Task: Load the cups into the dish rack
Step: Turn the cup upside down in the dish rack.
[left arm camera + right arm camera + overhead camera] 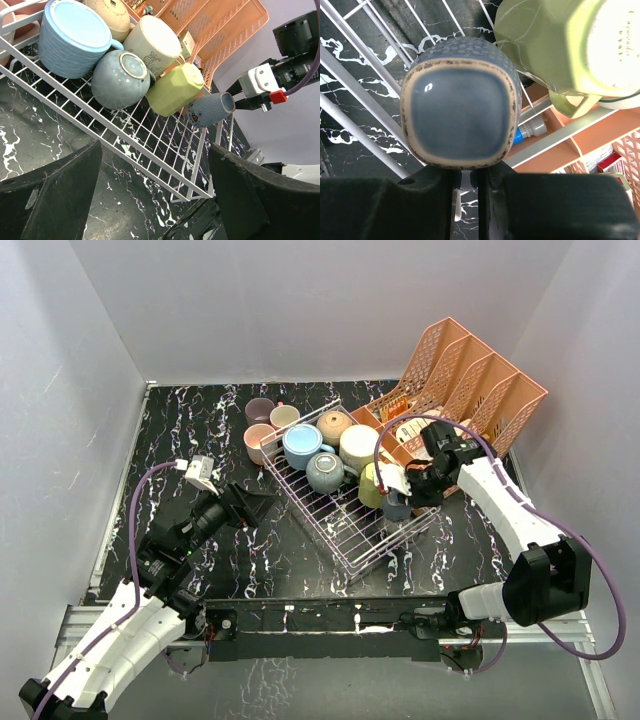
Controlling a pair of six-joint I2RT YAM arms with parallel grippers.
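Note:
The white wire dish rack [352, 525] lies slanted mid-table. Inside it are several cups: light blue [301, 445], grey-blue [325, 472], cream [358, 447], tan [334, 425] and yellow-green [372, 485]. My right gripper [410, 492] is shut on the handle side of a dark blue textured cup [460, 107], holding it upside down over the rack's right edge beside the yellow-green cup [555, 45]. The same cup [210, 109] also shows in the left wrist view. My left gripper [155, 200] is open and holds nothing, well above the table left of the rack [150, 145].
Three more cups, mauve [259, 411], cream [285, 416] and pink [258, 440], stand on the table beyond the rack's far-left corner. A salmon-pink lattice organiser [465, 385] fills the back right, close behind my right arm. White walls enclose the black marbled table [190, 430].

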